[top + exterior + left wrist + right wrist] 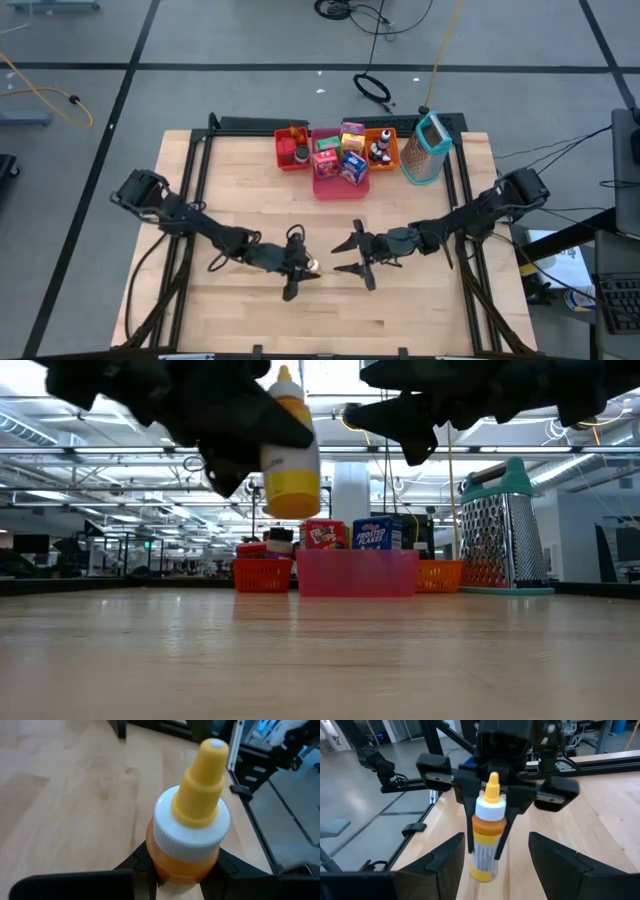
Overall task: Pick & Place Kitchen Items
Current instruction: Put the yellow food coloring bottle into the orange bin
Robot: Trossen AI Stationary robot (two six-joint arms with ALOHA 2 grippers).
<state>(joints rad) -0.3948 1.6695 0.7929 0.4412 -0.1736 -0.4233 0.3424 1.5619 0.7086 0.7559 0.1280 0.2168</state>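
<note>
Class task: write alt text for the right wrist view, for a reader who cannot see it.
The left end effector grips an upright yellow bottle above the wooden table. The right end effector faces it, fingers open on either side, not touching.

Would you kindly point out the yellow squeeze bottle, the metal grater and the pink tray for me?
yellow squeeze bottle (486, 837): right wrist view, on its orange body.
metal grater (503, 540): low view, on its perforated face.
pink tray (356, 573): low view, on its front wall.
</note>
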